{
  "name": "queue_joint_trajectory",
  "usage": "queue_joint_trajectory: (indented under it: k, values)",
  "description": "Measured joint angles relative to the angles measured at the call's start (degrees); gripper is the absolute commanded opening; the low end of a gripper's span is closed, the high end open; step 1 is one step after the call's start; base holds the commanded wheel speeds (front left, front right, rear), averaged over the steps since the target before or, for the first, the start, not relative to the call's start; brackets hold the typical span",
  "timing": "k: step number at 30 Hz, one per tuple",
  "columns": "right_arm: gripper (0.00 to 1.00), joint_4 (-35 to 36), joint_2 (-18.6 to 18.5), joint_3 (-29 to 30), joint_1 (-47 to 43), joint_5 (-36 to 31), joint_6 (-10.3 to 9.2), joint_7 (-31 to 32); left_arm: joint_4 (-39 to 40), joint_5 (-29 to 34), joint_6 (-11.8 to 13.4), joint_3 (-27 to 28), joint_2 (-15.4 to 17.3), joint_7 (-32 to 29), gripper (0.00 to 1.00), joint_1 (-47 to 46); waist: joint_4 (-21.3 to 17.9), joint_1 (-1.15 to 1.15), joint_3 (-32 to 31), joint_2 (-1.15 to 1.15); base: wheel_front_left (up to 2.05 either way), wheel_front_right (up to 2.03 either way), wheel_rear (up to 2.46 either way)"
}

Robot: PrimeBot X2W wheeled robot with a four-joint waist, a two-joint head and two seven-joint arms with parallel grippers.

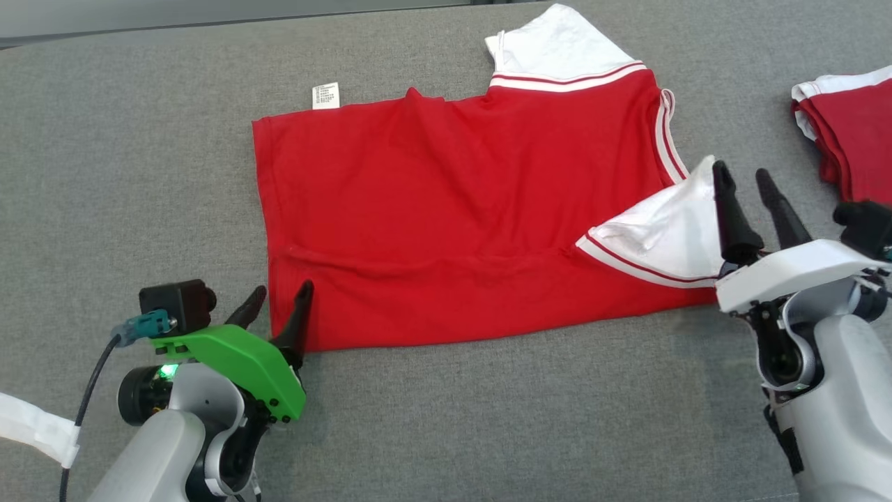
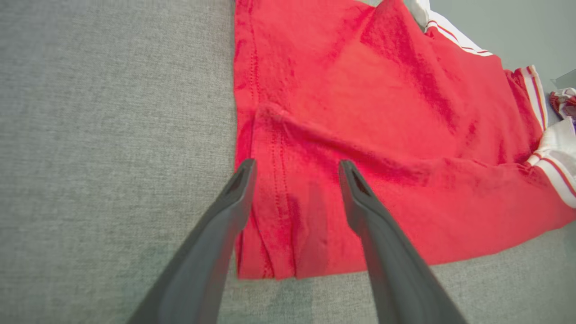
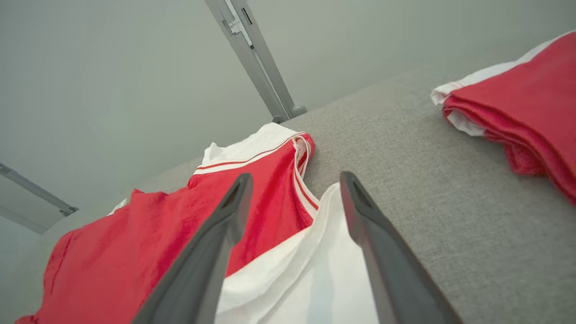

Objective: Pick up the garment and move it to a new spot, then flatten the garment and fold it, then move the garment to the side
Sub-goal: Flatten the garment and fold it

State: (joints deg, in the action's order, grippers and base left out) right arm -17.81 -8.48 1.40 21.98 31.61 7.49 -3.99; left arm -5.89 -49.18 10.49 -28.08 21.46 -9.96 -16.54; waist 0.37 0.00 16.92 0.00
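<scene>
Seeing the garment [image 1: 453, 209] lying spread across the middle of the grey fabric surface [image 1: 139, 174], hem toward the robot's left, collar end toward its right. Losing the outer end of the near sleeve [image 1: 655, 233] behind the right gripper [image 1: 743, 174]. Finding that gripper standing wide in the right wrist view, with nothing between the fingers [image 3: 209, 252], and seeing white sleeve cloth beneath them; not managing to tell whether touching or hovering.

Spotting the left gripper [image 1: 277, 300] at the garment's near hem corner, also spread wide and gripping nothing. In the left wrist view, seeing one finger [image 2: 225, 216] along the hem edge and the other over red cloth, again not managing to judge contact.

Losing part of the folded second garment [image 1: 854, 132] past the right edge of the head view, so not getting its full outline. Struggling to read the print on the hem tag [image 1: 325, 96], too small to make out.

Counting:
- one spread garment
- one folded second garment, well apart from it
- two grippers and four dark fingers
- two white sleeves, the far sleeve [image 1: 557, 42] lying flat and the near sleeve folded in over the red body
- one hem tag
- two pale metal bars [image 3: 256, 58] beyond the surface in the right wrist view
</scene>
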Motion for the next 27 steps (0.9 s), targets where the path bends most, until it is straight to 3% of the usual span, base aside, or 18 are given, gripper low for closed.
queue_joint_trajectory:
  k: [4,10,12,18,27]
  values:
    - [1.00,5.6,-5.8,-1.7,-2.0,-0.6,0.00,4.4,2.1,1.4,1.2,0.2,2.9,0.5,1.00,2.1,-0.1,0.00,-0.6,0.00,0.00,0.00,0.00]
    - [1.00,17.1,-17.3,-4.6,-10.2,-3.4,0.00,23.2,9.2,2.3,1.8,-1.1,8.5,-4.3,1.00,6.9,-0.4,0.00,-1.1,0.00,0.00,0.00,0.00]
    - [1.00,20.2,-19.0,-4.2,-11.6,-3.4,0.00,28.1,11.2,2.2,2.4,-0.9,9.6,-5.8,1.00,7.0,-0.3,0.00,-0.7,0.00,0.00,0.00,0.00]
    - [1.00,23.4,-19.2,-2.8,-12.2,-4.4,0.00,36.1,11.4,0.2,1.9,-1.6,9.6,-10.3,1.00,3.9,0.0,0.00,2.2,0.00,0.00,0.00,0.00]
    - [1.00,17.3,-15.4,-2.8,-7.0,-8.2,0.00,37.4,5.5,0.3,-0.6,-2.8,7.7,-11.4,1.00,-2.2,0.9,0.00,8.9,0.00,0.00,0.00,0.00]
